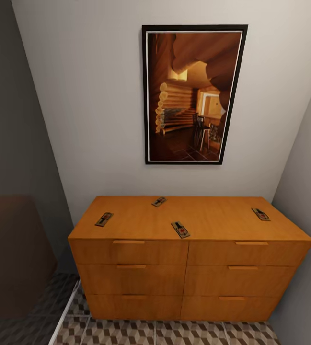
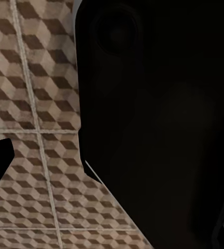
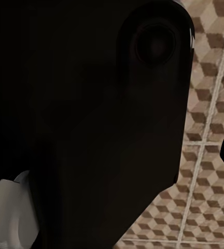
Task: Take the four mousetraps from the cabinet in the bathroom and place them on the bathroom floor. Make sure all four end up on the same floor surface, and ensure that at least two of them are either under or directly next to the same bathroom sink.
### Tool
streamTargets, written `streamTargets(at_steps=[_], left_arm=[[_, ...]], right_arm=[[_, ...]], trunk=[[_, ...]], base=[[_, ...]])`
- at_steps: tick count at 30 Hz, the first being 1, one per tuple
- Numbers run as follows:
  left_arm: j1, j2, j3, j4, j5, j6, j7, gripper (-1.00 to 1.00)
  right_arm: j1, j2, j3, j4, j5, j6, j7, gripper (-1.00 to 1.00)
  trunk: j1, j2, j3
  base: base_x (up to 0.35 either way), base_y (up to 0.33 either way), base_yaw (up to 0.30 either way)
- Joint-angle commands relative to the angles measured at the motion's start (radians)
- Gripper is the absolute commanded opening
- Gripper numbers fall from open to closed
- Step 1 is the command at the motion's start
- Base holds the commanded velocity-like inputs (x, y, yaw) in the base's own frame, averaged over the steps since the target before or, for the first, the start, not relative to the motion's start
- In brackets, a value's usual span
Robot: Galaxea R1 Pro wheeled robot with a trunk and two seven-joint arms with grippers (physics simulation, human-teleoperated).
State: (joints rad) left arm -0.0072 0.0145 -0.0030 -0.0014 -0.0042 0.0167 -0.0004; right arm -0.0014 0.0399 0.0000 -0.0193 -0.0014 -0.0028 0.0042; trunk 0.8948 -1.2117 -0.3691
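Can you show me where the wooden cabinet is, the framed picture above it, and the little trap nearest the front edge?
cabinet (image 1: 126, 278): head view, on a left drawer front.
framed picture (image 1: 193, 96): head view, middle of the picture.
front mousetrap (image 1: 180, 229): head view, centre of its board.

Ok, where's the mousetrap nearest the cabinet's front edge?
Head view: that mousetrap lies on the cabinet top near the middle, just above the seam between the two top drawers.

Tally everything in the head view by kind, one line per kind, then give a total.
Small flat tan wooden mousetraps, all lying on the cabinet top: 4
Wide orange-brown wooden cabinet with drawers: 1
Black-framed picture of a log interior on the wall: 1
Total: 6
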Motion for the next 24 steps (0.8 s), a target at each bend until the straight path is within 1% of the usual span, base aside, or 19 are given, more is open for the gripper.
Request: streamTargets(at_steps=[1,18,24], left_arm=[[-0.001,0.0,0.0,0.0,0.0,0.002,0.0,1.0],[-0.001,-0.002,0.0,0.0,0.0,0.001,0.003,1.0],[-0.001,-0.004,0.0,0.0,0.0,0.002,0.003,1.0]], right_arm=[[0.0,0.0,0.0,-0.001,0.0,0.0,0.0,1.0],[0.0,-0.001,-0.001,-0.003,0.002,-0.002,0.0,1.0],[0.0,-0.001,-0.001,-0.021,0.002,-0.002,0.0,1.0]], trunk=[[-0.004,0.007,0.002],[-0.069,0.126,0.056],[-0.092,0.168,0.074]], base=[[0.0,0.0,0.0],[0.0,0.0,0.0],[0.0,0.0,0.0]])
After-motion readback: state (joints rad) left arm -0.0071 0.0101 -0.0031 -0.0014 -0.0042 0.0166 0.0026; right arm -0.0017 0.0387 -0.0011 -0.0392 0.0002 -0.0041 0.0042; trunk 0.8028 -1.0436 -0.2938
